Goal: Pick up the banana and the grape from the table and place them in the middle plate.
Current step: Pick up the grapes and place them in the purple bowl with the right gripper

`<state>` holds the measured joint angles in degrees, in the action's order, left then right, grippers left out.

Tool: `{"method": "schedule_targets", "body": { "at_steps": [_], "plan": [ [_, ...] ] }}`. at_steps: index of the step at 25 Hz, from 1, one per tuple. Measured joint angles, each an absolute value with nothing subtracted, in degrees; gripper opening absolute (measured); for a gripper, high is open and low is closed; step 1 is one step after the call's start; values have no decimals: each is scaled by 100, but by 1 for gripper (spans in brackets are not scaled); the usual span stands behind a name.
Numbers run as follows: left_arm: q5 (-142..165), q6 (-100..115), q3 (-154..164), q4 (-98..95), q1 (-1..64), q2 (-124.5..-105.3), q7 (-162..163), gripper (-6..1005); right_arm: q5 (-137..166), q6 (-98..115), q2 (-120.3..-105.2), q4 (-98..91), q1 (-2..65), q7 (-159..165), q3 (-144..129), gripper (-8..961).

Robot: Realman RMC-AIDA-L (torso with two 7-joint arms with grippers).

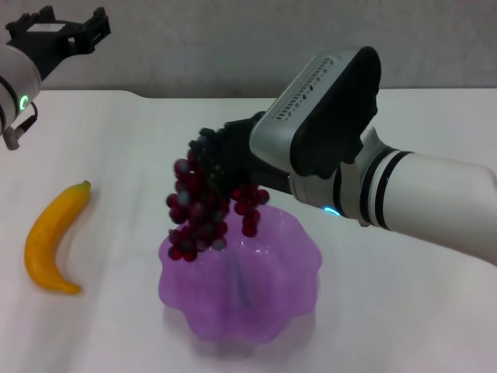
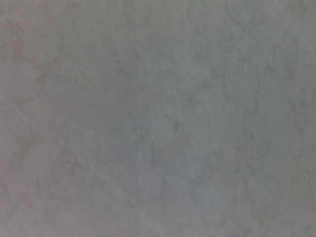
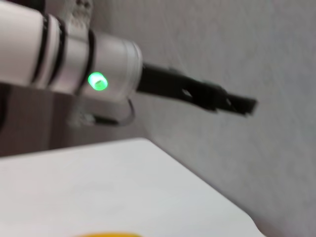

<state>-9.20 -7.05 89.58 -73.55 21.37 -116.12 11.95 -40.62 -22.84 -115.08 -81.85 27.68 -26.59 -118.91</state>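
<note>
My right gripper [image 1: 220, 152] is shut on the stem end of the grape [image 1: 203, 211]. The dark red-purple bunch hangs over the left rim of the middle plate [image 1: 299, 233], a translucent purple dish with a wavy rim on the white table [image 1: 404, 311]; its lowest grapes are at rim level. The banana [image 1: 54, 239] lies on the table to the plate's left, well apart from it; a yellow sliver of it shows in the right wrist view [image 3: 106, 234]. My left gripper [image 1: 81, 31] is raised at the far left, above the table's back edge.
The right forearm [image 1: 419, 194] stretches across the table's right half. The table's far edge has a shallow notch [image 1: 144, 93] with a grey wall [image 2: 158, 118] behind it. The right wrist view shows the left arm [image 3: 74, 57].
</note>
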Motion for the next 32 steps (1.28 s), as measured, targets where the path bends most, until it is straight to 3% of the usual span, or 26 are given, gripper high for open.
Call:
{"method": "schedule_targets", "body": {
  "at_steps": [5,32],
  "plan": [
    [-923,-697,8958,-7362,2160,-11617,1195,801,-2850,-2393,-11507,-8063,2914,-1394,-11944,188],
    [-928,-684,8956,-7347,2210,-11617,1208,801,-2802,-2377,-11505,-7210,3237,-961,-12168,262]
  ]
}}
